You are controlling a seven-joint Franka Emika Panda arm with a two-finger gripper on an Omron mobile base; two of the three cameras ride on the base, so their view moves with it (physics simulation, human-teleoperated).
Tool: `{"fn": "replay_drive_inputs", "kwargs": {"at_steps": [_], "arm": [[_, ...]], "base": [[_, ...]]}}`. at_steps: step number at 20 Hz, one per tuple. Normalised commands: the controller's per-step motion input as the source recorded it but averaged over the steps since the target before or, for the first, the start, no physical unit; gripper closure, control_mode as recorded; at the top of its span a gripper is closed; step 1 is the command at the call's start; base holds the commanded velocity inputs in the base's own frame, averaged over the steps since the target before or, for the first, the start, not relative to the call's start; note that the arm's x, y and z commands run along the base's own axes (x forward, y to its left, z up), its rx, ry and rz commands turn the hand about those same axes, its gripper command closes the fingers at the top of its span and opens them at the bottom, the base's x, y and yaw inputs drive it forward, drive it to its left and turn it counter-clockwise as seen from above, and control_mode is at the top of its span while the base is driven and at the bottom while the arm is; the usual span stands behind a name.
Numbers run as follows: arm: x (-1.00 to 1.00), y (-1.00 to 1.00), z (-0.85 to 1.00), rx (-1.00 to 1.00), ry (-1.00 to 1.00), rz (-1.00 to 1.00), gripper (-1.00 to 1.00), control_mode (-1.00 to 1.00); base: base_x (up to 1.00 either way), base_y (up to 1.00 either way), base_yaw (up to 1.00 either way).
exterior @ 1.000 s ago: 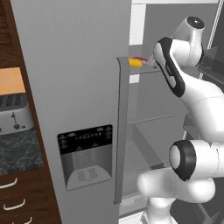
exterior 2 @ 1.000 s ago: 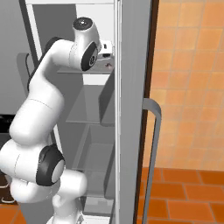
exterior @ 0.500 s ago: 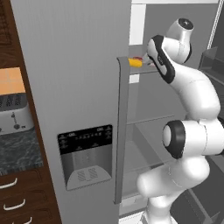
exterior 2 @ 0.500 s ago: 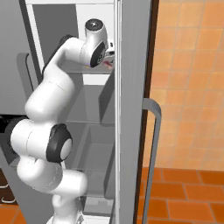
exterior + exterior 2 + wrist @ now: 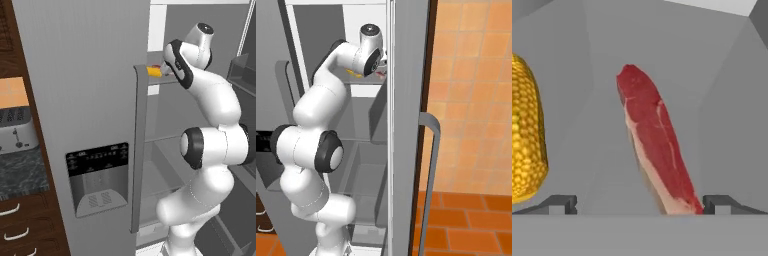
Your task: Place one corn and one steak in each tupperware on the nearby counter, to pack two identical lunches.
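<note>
The grey fridge (image 5: 85, 100) stands open, its tall door with a dispenser panel (image 5: 97, 177) and a long vertical handle (image 5: 139, 150) taking up most of the left base view, and beside it a stretch of black marbled counter (image 5: 20, 172) carries a toaster (image 5: 15, 132) above dark wooden drawers. The white arm (image 5: 210, 105) rises in front of the open compartment and reaches up to an upper fridge shelf (image 5: 363, 80), where its wrist bends inward. On that shelf lie a steak (image 5: 657, 145) and a corn (image 5: 527, 135), side by side but apart on the pale shelf floor. The gripper (image 5: 639, 204) has its fingers spread wide with nothing between them; the near end of the steak sits just inside the right finger tip, and the corn lies outside the left one.
</note>
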Motion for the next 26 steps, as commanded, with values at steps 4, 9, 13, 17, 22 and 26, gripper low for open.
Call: {"fn": "replay_drive_inputs", "kwargs": {"at_steps": [4,9,13,17,22,26], "arm": [[0.28,0.0,0.02,0.0,0.0,0.01,-1.0,-1.0],[0.31,0.0,0.02,0.0,0.0,0.0,-1.0,-1.0],[0.29,-0.03,-0.03,0.01,0.04,0.0,-1.0,-1.0],[0.0,0.0,-0.14,0.0,0.06,0.0,-1.0,-1.0],[-0.05,0.0,-0.39,0.0,0.02,0.0,-1.0,-1.0],[-0.04,-0.04,-0.06,0.0,0.0,0.06,-1.0,-1.0]], "base": [[0.0,0.0,0.0],[0.0,0.0,0.0],[0.0,0.0,0.0],[0.0,0.0,0.0],[0.0,0.0,0.0],[0.0,0.0,0.0]]}}
